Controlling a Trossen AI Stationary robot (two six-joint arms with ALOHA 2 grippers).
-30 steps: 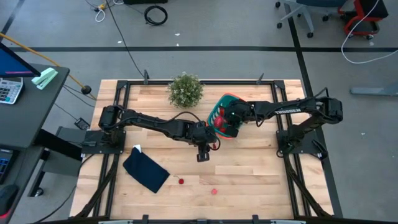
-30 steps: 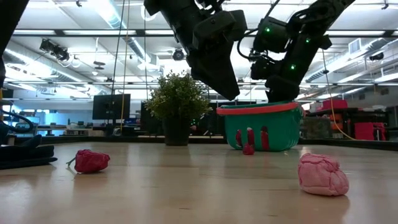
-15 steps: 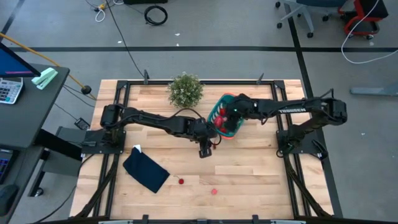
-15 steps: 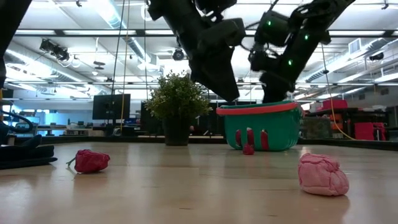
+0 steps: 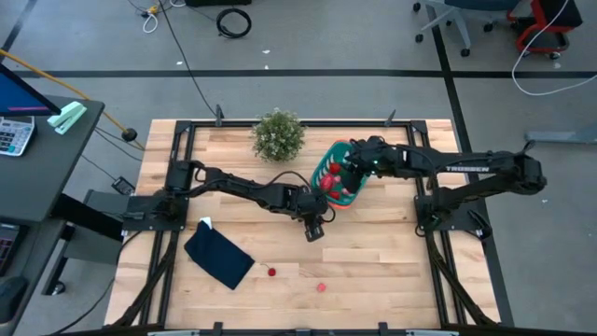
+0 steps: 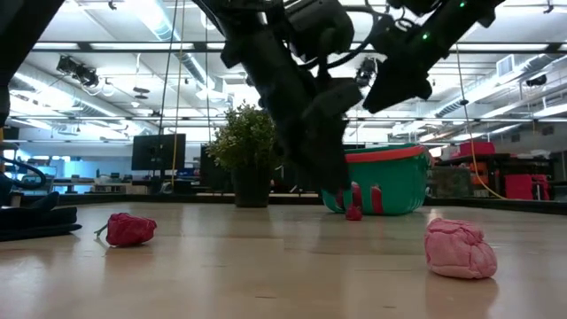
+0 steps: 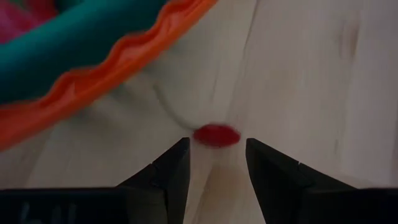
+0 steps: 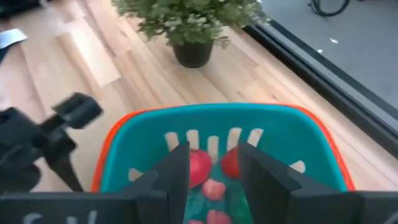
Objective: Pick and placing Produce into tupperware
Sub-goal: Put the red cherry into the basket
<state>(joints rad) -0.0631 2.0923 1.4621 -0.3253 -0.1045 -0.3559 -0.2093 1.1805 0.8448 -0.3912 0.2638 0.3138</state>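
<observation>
The teal basket (image 5: 347, 152) with the orange-red rim stands on the table right of middle, with red and pink produce (image 8: 200, 167) inside. My left gripper (image 7: 216, 149) is open, low over the table beside the basket rim (image 7: 124, 56). A small red piece (image 7: 216, 135) lies on the wood just off its fingertips, untouched. My right gripper (image 8: 212, 149) hangs open above the basket (image 8: 143, 137). A red piece (image 5: 271, 272) and a pink piece (image 5: 321, 287) lie on the near part of the table.
A bushy potted plant (image 5: 278, 135) stands at the far edge, left of the basket. A dark navy cloth (image 5: 219, 259) lies flat near the left front. In the low view the red piece (image 6: 130, 229) and pink piece (image 6: 459, 249) sit in the foreground.
My left gripper has dropped toward the table and shifted a little right and nearer, coming down at the small red piece beside the basket. My right gripper has risen from the basket's mouth to a point higher above it.
</observation>
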